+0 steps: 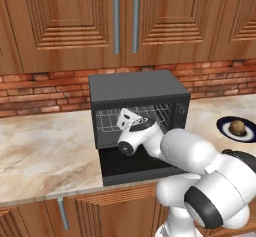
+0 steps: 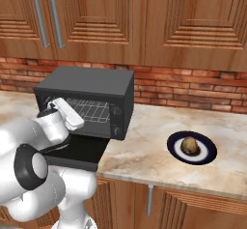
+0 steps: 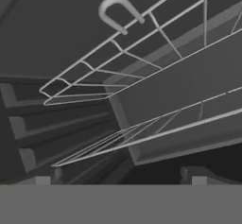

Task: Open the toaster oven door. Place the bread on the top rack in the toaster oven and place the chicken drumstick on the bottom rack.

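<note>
Clearly, with the toaster oven door (image 1: 132, 167) down, the gripper (image 1: 126, 118) stands wide and empty at the toaster oven (image 2: 91, 85) mouth, while the bread (image 2: 190, 146), right of it, looks light, soft, best pinched gently across its middle.

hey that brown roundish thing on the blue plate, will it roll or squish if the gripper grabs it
The food piece looks rounded and sits loose on the plate, so a nudge would probably roll it. It seems small and likely light. Its lumpy surface may give the gripper uneven contact, so it could slip.
</note>
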Tool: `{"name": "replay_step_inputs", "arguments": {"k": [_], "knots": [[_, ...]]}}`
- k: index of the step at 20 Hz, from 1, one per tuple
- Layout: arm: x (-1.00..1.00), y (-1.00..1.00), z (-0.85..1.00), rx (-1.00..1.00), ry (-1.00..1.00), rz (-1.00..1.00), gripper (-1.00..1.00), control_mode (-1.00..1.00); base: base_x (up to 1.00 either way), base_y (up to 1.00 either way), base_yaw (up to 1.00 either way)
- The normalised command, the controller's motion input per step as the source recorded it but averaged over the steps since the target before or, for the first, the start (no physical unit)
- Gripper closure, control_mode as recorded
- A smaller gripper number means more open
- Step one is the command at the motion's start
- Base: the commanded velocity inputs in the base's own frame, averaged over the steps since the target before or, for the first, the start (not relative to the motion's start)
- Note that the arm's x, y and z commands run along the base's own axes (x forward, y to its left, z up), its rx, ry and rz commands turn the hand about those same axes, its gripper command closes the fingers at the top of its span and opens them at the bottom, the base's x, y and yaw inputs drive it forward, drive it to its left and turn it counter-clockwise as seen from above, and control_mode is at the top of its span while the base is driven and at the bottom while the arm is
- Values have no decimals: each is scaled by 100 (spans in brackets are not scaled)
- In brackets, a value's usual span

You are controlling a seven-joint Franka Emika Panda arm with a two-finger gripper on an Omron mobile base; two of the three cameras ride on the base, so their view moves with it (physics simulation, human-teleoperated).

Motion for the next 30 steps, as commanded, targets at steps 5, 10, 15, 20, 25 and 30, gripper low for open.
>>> {"name": "replay_step_inputs", "arguments": {"k": [5,10,15,20,25,30], "knots": [[36,0,7,16,0,0,-100,-100,0,0,0],[24,0,-21,7,1,0,-100,-100,0,0,0],[37,0,-9,7,0,0,-100,-100,0,0,0],[29,0,-40,6,4,0,100,-100,0,0,0],[14,0,-39,4,4,0,100,-100,0,0,0],[-87,-4,-19,2,14,0,100,-100,0,0,0]]}}
